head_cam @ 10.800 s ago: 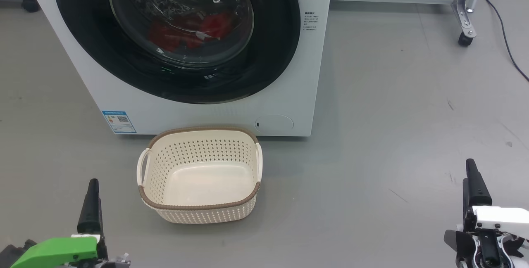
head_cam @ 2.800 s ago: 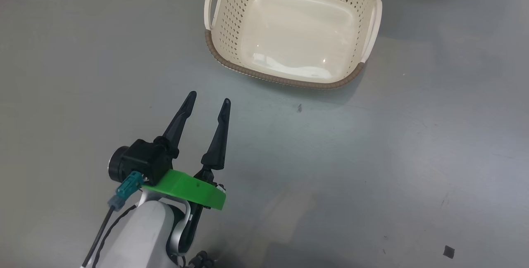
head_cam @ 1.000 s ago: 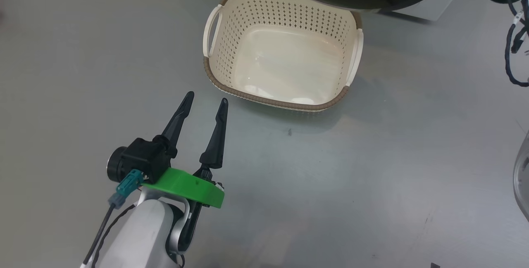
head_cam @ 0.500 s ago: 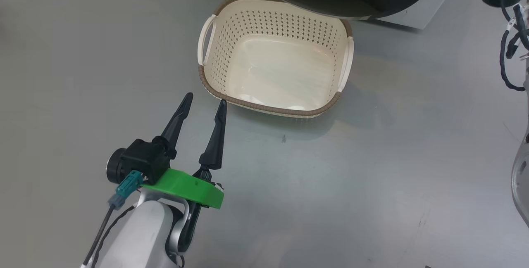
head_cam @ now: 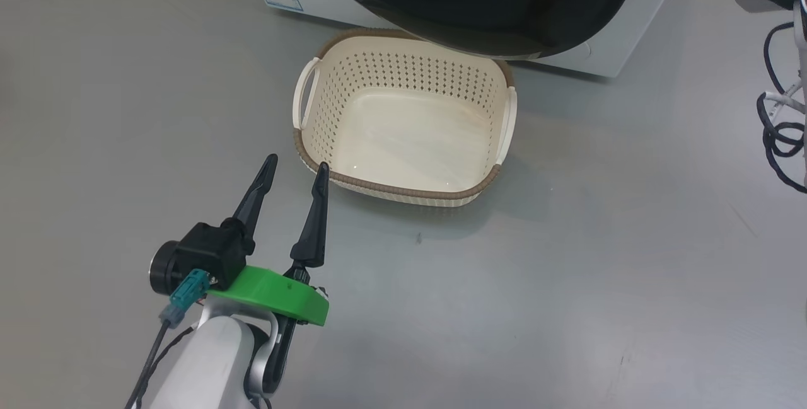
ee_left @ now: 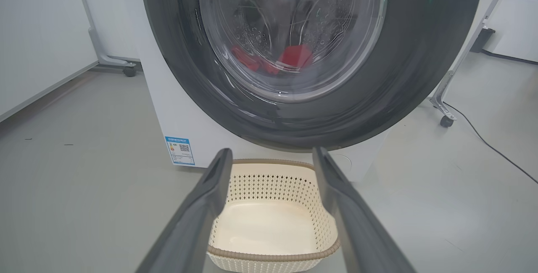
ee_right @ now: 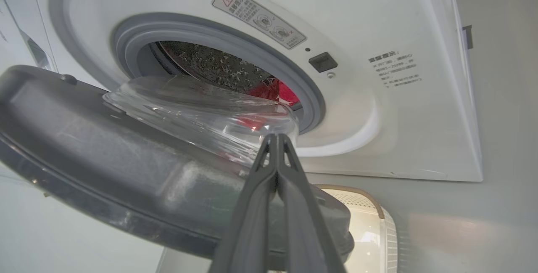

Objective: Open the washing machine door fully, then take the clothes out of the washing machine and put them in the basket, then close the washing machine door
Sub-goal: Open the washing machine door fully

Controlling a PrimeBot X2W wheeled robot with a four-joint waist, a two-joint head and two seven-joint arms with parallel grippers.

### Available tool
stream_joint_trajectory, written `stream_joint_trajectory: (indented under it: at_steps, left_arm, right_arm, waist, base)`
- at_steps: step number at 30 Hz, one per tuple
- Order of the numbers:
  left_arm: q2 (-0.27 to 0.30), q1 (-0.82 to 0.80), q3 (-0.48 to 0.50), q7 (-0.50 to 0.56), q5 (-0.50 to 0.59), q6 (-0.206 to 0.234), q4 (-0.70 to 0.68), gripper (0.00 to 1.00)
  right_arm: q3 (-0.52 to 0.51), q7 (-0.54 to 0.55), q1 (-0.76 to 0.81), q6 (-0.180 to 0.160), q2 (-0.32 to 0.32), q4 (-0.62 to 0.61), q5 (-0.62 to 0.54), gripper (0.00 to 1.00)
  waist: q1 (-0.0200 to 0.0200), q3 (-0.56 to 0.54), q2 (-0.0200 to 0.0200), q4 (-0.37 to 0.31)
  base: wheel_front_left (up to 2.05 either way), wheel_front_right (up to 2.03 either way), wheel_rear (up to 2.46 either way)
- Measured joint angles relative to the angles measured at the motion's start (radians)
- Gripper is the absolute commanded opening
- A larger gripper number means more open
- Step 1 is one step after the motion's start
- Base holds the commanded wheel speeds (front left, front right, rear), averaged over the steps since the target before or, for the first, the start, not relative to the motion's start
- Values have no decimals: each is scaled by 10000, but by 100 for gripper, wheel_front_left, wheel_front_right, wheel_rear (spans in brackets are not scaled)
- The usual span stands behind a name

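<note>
Red clothes (ee_right: 278,92) lie low inside the drum (ee_right: 201,62) of the washing machine (ee_right: 378,20), behind the grey seal (ee_right: 210,33); none are out. The door (ee_right: 105,168) stands partly swung, its glass bowl (ee_right: 197,109) across much of the mouth. The right gripper (ee_right: 275,137) has its jaws pressed together and empty, the tip at the bowl's edge; contact cannot be confirmed.

Risk, as judged: a closed tip on curved glass offers little purchase. It may skid off, and the door may stop short of fully open, leaving the bowl in the path of any reach for the fabric. Pushing on the dark frame looks safer.

The basket (head_cam: 403,69) sits empty on the floor (head_cam: 599,251) just in front of the machine, its far rim beneath the door's lower edge. Clearance between the two cannot be judged; a catch there would shift the basket.

The left gripper (head_cam: 297,163) hangs with jaws apart, holding nothing, one finger (head_cam: 313,220) near the basket's near-left corner. A careless forward move would knock it.

Room: bare floor lies left and right of the basket. Cables (head_cam: 778,138) hang at the right edge, and a castor leg (ee_left: 446,117) stands right of the machine; both limit swing on that side.
</note>
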Motion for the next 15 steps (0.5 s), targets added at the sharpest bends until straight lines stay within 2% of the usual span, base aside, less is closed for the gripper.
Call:
stream_joint_trajectory:
  at_steps: [4, 10, 15]
  left_arm:
    - [0, 190, 123, 0, 65, 0, 61, 100]
    - [4, 366, 362, 0, 81, 0, 94, 100]
    - [6, 627, 585, 0, 167, 10, 105, 100]
  right_arm:
    - [640, -802, 561, 65, -428, -462, -1072, 0]
    - [1210, -2061, 1513, 63, -462, -1143, -1887, 0]
    - [1877, -3145, 2764, 61, -748, -1747, -2834, 0]
  waist:
    - [0, -327, 0, -167]
    - [0, -818, 0, -482]
    - [0, -1242, 0, -756]
  base:
    - [0, 0, 0]
    - [0, 0, 0]
    - [0, 0, 0]
